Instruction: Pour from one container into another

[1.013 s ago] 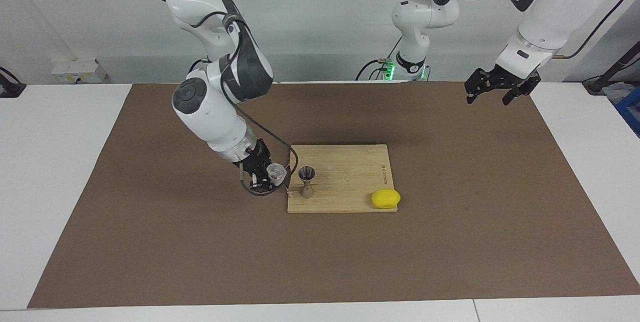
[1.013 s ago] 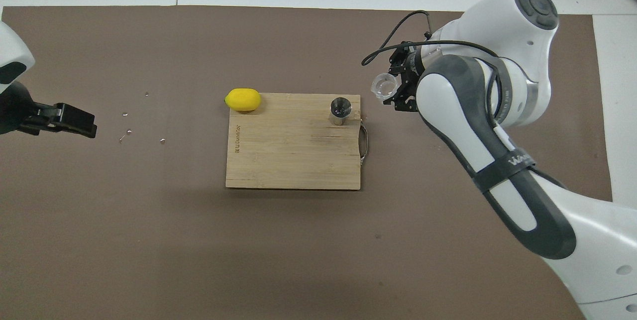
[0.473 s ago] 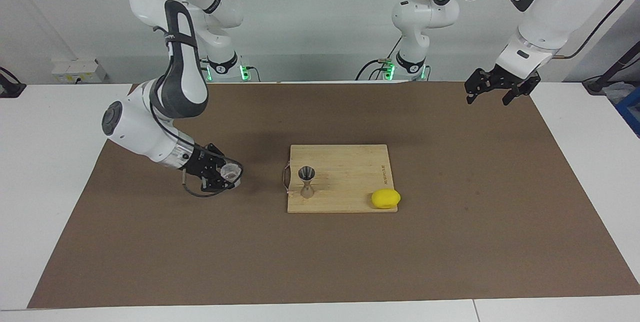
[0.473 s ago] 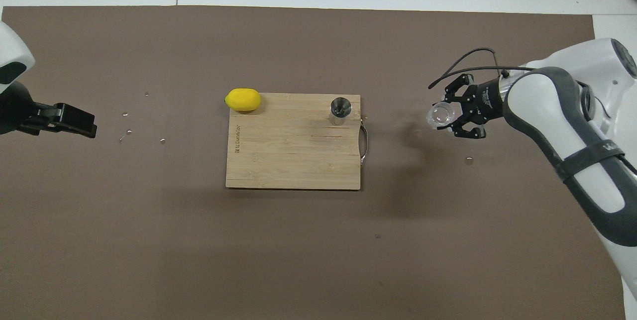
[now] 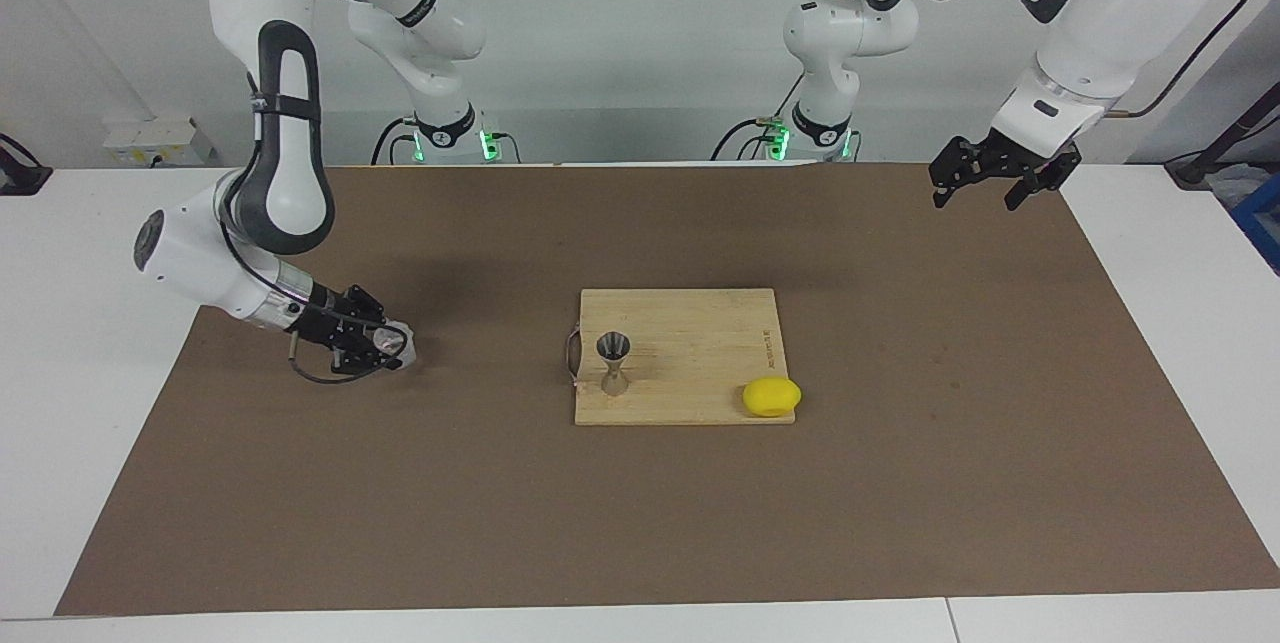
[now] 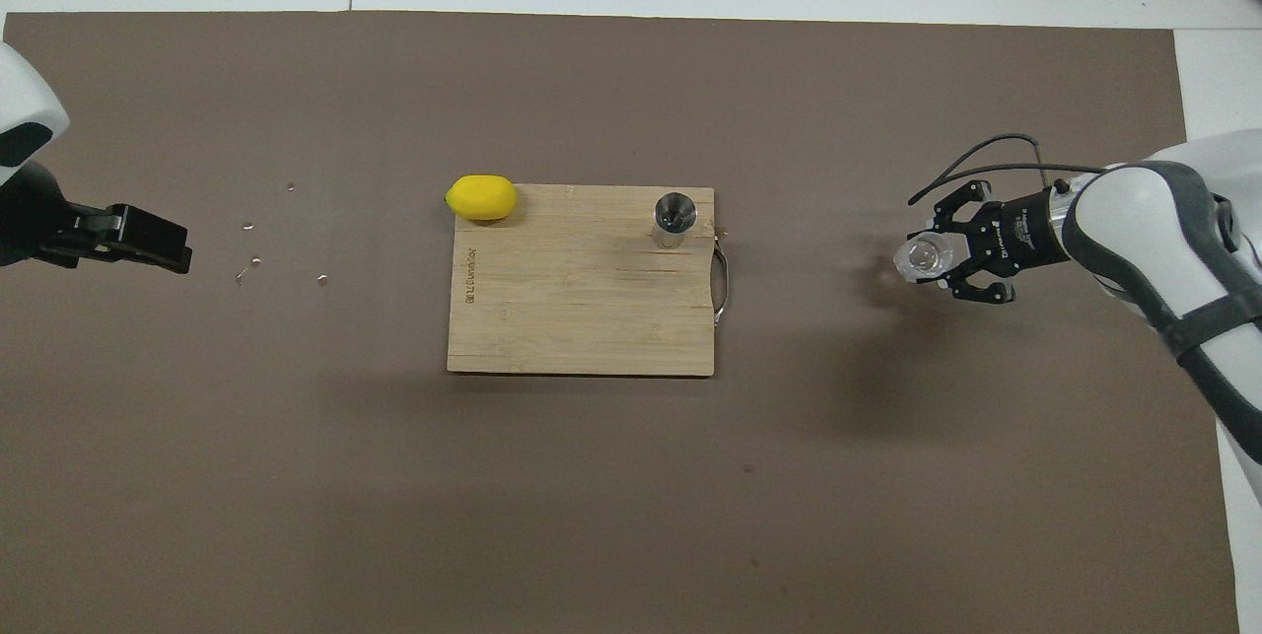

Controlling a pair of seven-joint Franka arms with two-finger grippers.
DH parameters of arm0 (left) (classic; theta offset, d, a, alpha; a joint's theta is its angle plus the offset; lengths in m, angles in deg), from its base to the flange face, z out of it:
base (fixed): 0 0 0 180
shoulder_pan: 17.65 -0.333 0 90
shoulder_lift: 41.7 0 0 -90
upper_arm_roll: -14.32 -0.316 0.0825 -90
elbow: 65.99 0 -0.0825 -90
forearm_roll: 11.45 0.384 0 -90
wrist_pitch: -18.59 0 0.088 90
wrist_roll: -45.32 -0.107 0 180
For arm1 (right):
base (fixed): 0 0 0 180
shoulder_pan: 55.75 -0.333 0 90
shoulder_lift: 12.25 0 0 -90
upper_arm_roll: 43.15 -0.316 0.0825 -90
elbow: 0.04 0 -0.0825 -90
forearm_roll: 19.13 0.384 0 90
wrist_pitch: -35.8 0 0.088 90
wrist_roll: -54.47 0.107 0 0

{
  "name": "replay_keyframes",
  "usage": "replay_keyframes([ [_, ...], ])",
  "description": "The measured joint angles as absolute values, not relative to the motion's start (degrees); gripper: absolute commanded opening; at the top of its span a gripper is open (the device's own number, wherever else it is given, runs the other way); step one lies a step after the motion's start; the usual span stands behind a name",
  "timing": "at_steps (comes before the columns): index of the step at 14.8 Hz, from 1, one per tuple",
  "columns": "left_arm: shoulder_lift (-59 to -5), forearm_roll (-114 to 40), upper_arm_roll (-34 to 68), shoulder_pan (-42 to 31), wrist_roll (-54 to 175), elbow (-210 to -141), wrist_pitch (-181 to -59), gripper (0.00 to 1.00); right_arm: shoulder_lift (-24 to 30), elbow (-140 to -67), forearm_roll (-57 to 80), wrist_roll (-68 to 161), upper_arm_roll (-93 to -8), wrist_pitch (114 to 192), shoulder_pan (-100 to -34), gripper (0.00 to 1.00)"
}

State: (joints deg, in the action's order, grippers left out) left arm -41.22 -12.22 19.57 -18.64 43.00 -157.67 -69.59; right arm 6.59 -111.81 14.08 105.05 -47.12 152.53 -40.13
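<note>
Gripping the glass cup (image 5: 397, 340) over the mat, right end effector (image 5: 385, 347); left end effector (image 5: 990, 179) wide, waiting.

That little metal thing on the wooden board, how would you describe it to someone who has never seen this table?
Find the wooden cutting board mid-table on the brown mat. The jigger stands upright on it near the handle end, toward the right arm's side. It is silver and hourglass-shaped with a narrow waist, unlike the round yellow lemon at the board's other corner.

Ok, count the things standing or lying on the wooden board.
2: the metal jigger stands by the board's handle end, and the lemon lies at the corner farthest from the robots, toward the left arm's end.
</note>
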Motion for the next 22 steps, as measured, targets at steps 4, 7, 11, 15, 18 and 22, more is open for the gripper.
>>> replay_keyframes([
  [4,-41.2,-12.2,19.6,-18.6,43.0,-157.7,-69.6,1.00,6.6,-114.1,14.8,98.8,-47.1,150.9,-34.9,0.00],
  [7,-41.2,-12.2,19.6,-18.6,43.0,-157.7,-69.6,1.00,6.6,-115.1,15.9,97.8,-47.1,150.5,-33.4,0.51],
  [11,-41.2,-12.2,19.6,-18.6,43.0,-157.7,-69.6,1.00,6.6,-115.8,16.1,97.8,-47.3,150.5,-33.4,0.99],
  [15,-41.2,-12.2,19.6,-18.6,43.0,-157.7,-69.6,1.00,5.3,-115.8,16.1,97.8,-47.1,150.5,-33.2,0.99],
  [18,-41.2,-12.2,19.6,-18.6,43.0,-157.7,-69.6,1.00,3.0,-115.8,16.1,97.8,-47.0,150.5,-32.6,0.99],
  [22,-41.2,-12.2,19.6,-18.6,43.0,-157.7,-69.6,1.00,-0.3,-116.1,15.3,97.2,-46.9,150.4,-30.6,0.99],
])
